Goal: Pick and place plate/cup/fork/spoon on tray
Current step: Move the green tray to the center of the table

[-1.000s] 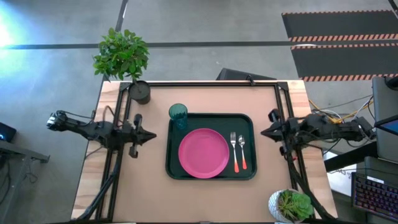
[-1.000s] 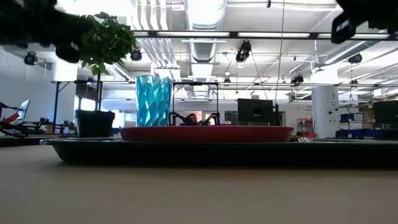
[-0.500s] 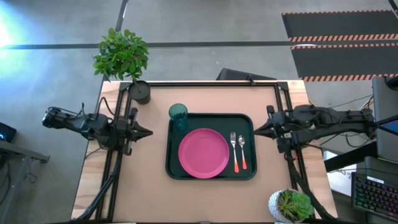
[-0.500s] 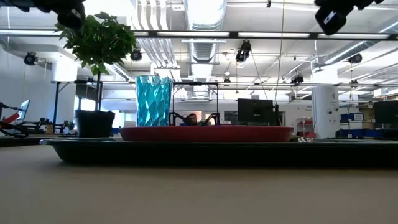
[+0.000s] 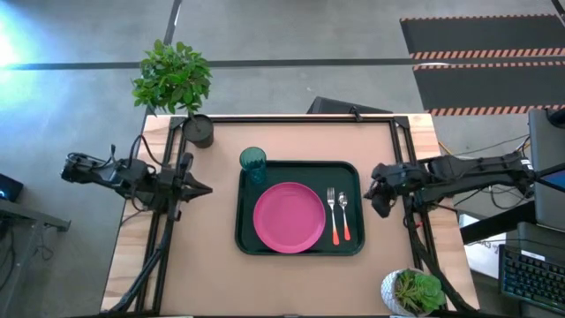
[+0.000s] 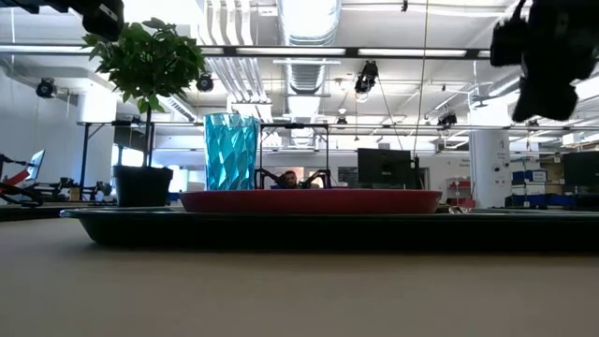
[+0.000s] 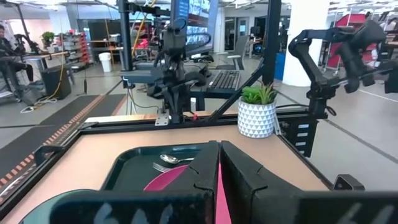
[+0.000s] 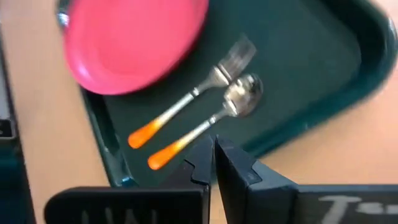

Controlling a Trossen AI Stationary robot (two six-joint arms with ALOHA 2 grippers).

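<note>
The dark tray (image 5: 357, 177) lies mid-table. On it lie the pink plate (image 5: 289, 216), the fork (image 5: 333, 212) and the spoon (image 5: 343, 210), side by side to the plate's right, orange handles toward the near edge. The teal cup (image 5: 252, 162) stands upright at the tray's far left corner. My left gripper (image 5: 208, 187) is shut and empty, level above the table left of the tray. My right gripper (image 5: 374, 196) is shut and empty, tipped down above the tray's right rim; its wrist view shows the fork (image 8: 196, 92) and the spoon (image 8: 239, 99) below.
A dark pot with a leafy plant (image 5: 198, 131) stands at the far left corner. A white pot with a plant (image 5: 412, 291) stands at the near right. Black frame rails (image 5: 300, 117) run along the far edge and both sides. Bare tabletop lies on both sides of the tray.
My right gripper has first gone toward the tray, then tipped its fingers downward over the tray's right rim. My left gripper has drawn back a little toward the table's left edge. The tableware and tray have kept still.
</note>
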